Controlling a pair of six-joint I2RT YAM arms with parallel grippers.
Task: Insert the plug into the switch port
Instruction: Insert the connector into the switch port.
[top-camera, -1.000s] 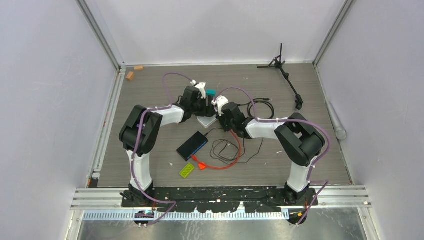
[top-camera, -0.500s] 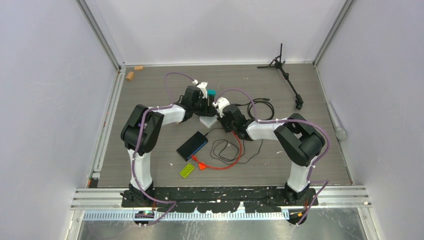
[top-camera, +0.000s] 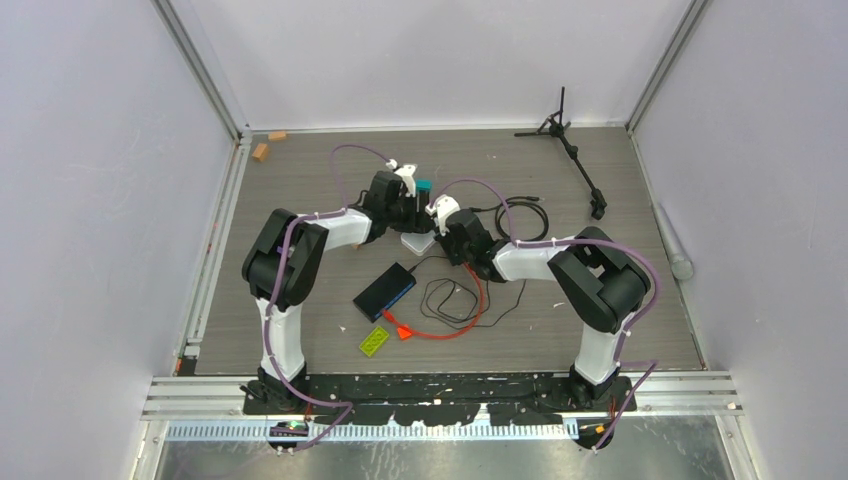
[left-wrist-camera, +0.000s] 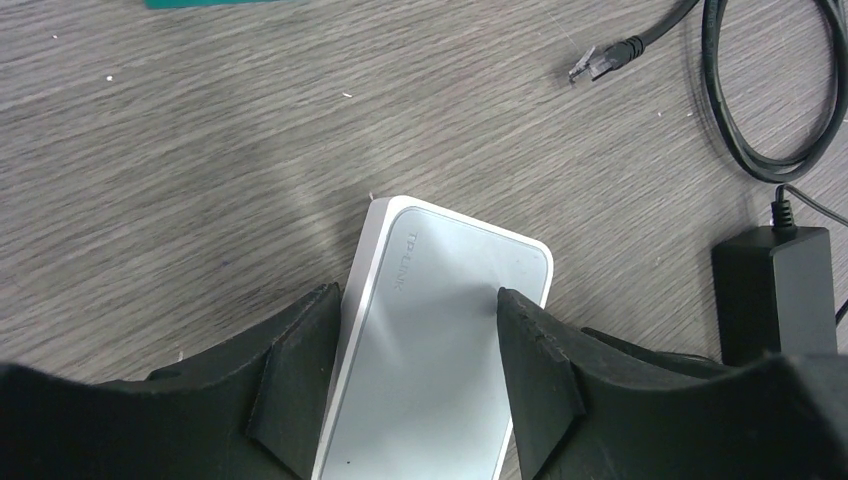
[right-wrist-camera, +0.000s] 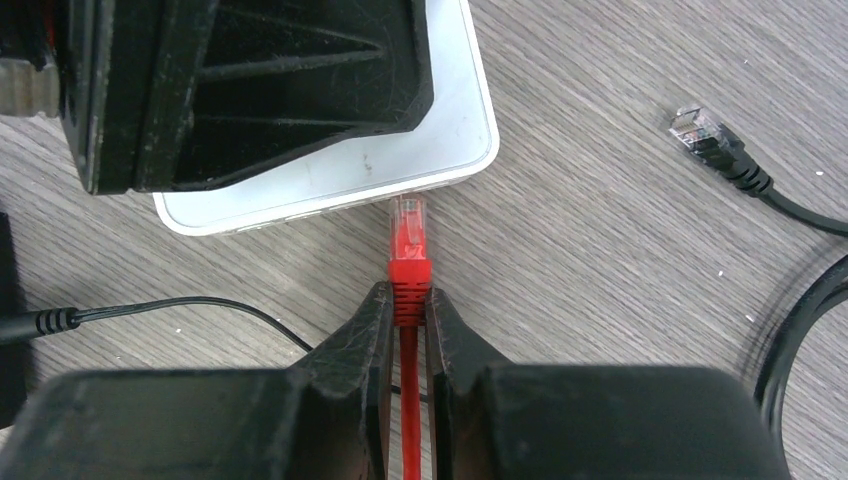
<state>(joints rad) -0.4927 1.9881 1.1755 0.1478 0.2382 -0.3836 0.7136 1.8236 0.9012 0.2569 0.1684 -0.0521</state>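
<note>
The left gripper (left-wrist-camera: 415, 300) straddles the white TP-Link switch (left-wrist-camera: 450, 250), its fingers pressed against the two long sides to brace it. At the switch's near edge the plug (right-wrist-camera: 410, 222) points squarely at the side face, its tip touching or just short of it. The port is hidden. Beside the switch, the right gripper (right-wrist-camera: 408, 296) pinches the plug's red boot. This looks like final alignment. Next comes a straight, level push inward.
</note>
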